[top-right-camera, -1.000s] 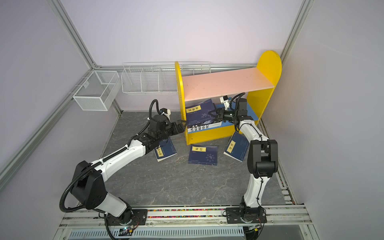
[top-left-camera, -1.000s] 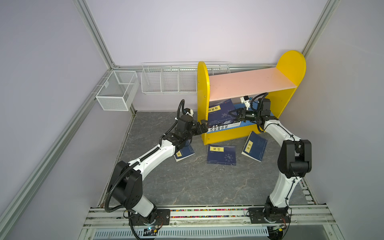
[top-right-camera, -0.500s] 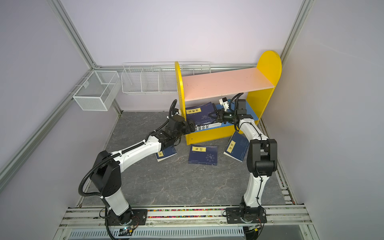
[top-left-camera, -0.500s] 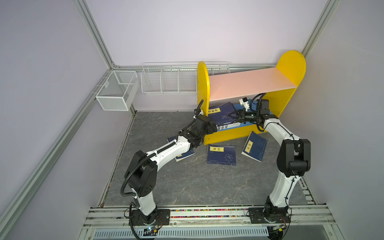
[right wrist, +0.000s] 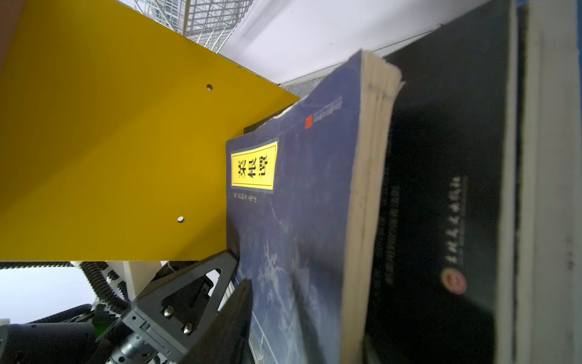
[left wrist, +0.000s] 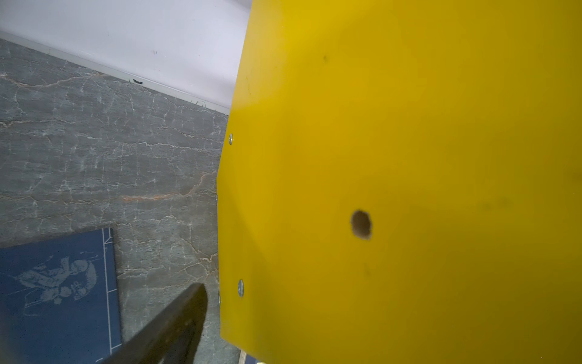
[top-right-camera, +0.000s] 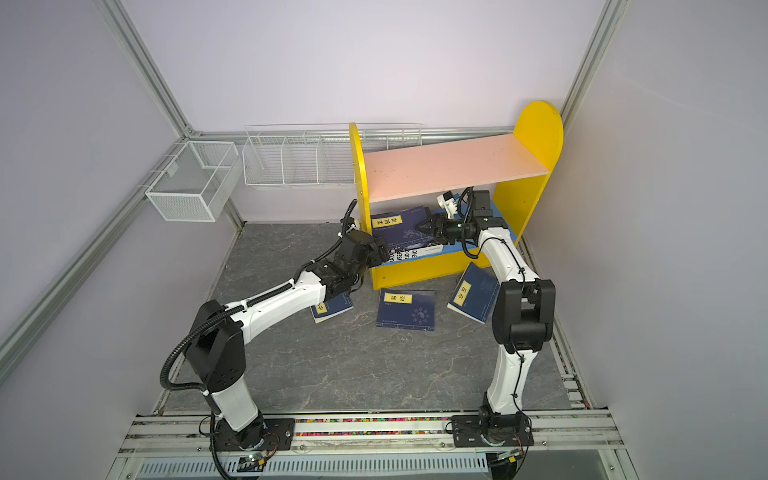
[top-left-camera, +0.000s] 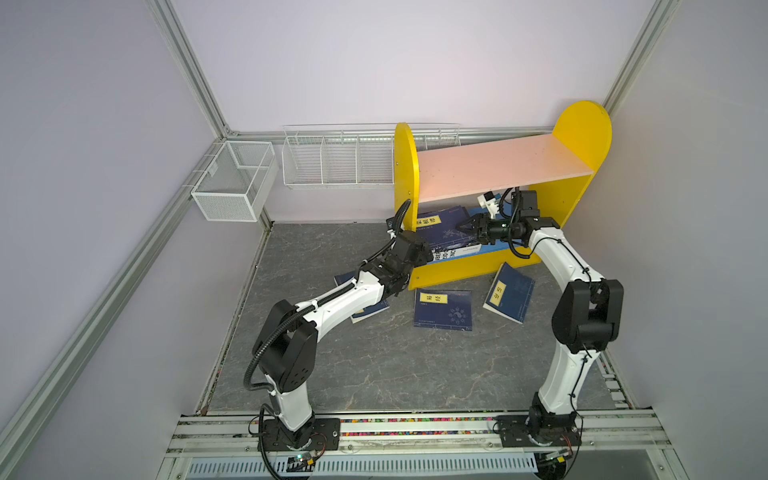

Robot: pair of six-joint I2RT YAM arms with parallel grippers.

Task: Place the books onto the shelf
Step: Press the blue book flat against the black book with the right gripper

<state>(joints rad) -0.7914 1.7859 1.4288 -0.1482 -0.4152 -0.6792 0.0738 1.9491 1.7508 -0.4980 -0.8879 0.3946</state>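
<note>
Both top views — shelf (top-left-camera: pixel 498 166) btm tier holds books (top-left-camera: pixel 444 235).

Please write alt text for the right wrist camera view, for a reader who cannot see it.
A thin navy paperback with a yellow title label rests against a thicker black-covered paperback inside the yellow-sided shelf; the right claw's dark finger is right beside the navy cover.

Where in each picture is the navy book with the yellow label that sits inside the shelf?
In a top view: navy book under the pink board, right of centre.
In a top view: under the pink board, about centre.
Left wrist: not in it; that floor book is another.
Right wrist: fills the middle, label showing.
Shared landmark: the shelf's yellow side panel.
</note>
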